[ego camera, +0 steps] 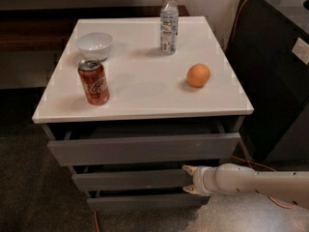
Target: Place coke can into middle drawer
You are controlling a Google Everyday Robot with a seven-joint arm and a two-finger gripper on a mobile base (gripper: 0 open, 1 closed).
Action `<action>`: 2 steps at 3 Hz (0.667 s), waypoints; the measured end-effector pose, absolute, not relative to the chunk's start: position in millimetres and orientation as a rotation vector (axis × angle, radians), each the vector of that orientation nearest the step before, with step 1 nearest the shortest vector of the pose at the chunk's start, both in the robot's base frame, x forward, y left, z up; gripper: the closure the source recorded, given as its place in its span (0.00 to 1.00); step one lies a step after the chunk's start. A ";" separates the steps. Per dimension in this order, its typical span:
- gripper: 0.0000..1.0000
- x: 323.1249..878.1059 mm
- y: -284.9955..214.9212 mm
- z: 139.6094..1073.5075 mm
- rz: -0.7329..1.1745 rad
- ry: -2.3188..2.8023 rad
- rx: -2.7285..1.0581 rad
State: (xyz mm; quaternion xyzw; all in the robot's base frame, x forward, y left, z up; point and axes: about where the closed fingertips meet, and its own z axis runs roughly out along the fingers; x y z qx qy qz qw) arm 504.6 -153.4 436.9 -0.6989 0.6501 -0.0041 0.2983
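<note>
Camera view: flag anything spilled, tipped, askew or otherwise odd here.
Nothing is spilled or tipped: the coke can, water bottle and bowl stand upright, and the orange rests on the tabletop. The one irregularity is the three drawers, all standing partly open. The gripper sits low at the middle drawer front, fingers spread.

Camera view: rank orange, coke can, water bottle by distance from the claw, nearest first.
The open claw sits low, at the right of the middle drawer front.
1. Orange: tabletop, right side, toward the front.
2. Coke can: tabletop, left side, toward the front.
3. Water bottle: tabletop, back edge.
</note>
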 end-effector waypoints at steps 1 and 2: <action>0.71 506.4 -153.1 434.9 0.007 1.739 -1.850; 0.95 498.7 -149.6 437.2 0.026 1.733 -1.864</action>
